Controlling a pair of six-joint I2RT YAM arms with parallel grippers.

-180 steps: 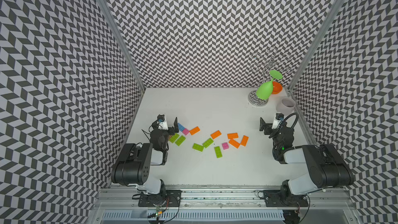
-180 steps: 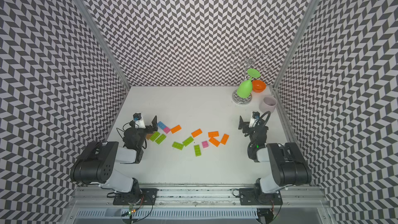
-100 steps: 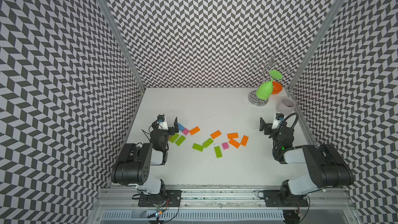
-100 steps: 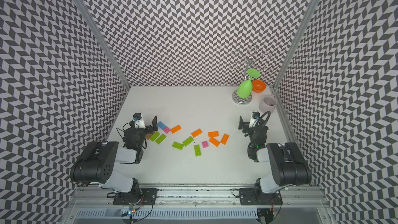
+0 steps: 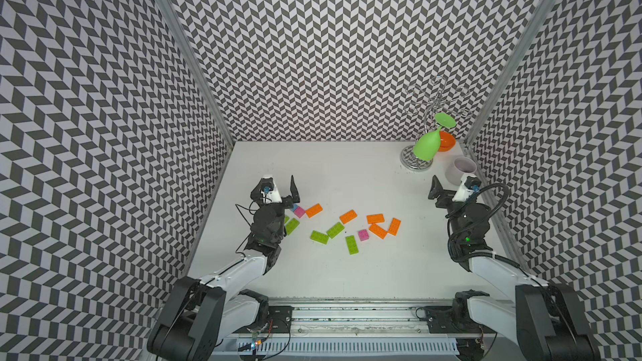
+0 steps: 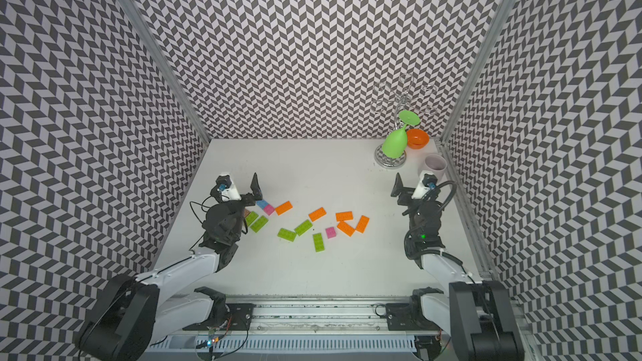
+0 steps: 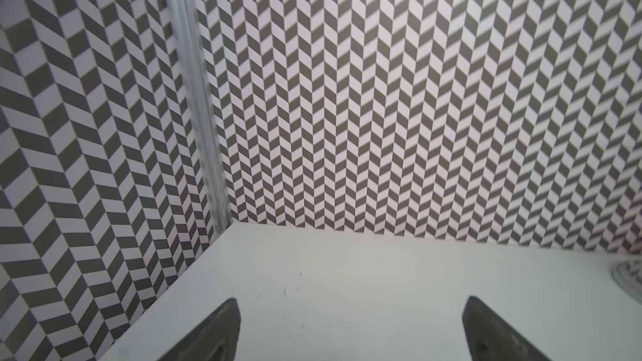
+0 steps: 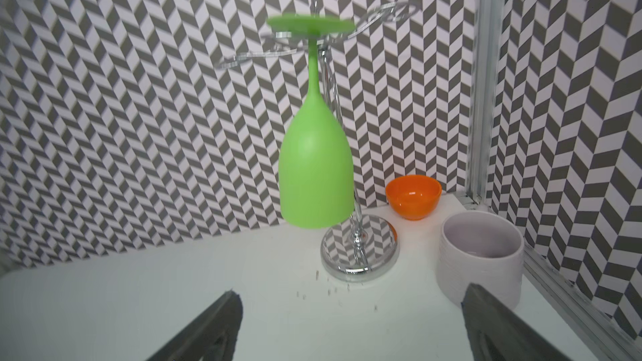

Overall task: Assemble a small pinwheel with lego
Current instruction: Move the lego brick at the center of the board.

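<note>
Both arms have moved since a moment ago: left gripper [image 7: 351, 303] and right gripper [image 8: 351, 291] hang wide apart, empty, flanking the loose lego [image 5: 335, 229] — seemingly poised for a first pick.

black-and-white chevron walls [image 5: 330, 46] around a white tabletop [image 5: 347, 272]

**Hidden bricks, cropped fingers**

In a top view the left end effector [image 6: 239, 192] overlaps the oblong blue lego brick [image 6: 261, 204]; a brown lego brick [image 6: 247, 213] barely shows beside it. Its fingers [image 7: 215, 338] are cropped in the left wrist view.
</note>
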